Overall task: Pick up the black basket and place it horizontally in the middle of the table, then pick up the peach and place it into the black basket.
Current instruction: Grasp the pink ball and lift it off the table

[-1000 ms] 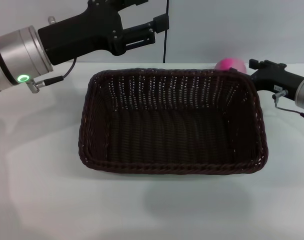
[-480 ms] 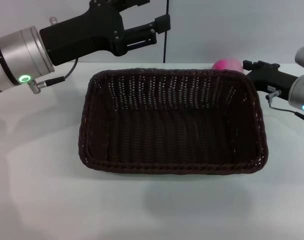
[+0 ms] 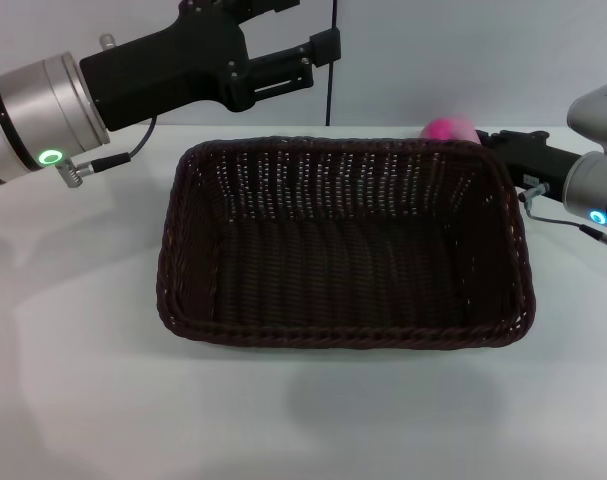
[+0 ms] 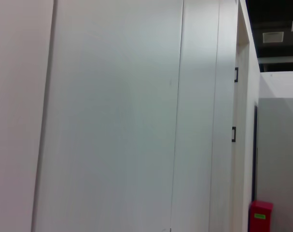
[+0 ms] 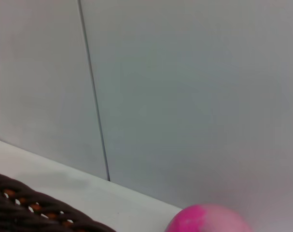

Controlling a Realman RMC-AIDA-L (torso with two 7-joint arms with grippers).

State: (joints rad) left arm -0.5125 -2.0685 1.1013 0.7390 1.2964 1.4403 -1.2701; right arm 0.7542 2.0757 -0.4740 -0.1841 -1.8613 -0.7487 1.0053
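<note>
Head camera looks down; right wrist shares its peach, closer.

Bright even light, soft shadows, wrist views slightly hazy.

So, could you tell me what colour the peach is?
Bright magenta fading to pale pink, the peach shows best in the right wrist view.

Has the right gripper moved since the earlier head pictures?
Yes. The right gripper has crept leftward along the far rim of the black basket, which stayed put, closing on the peach.
</note>
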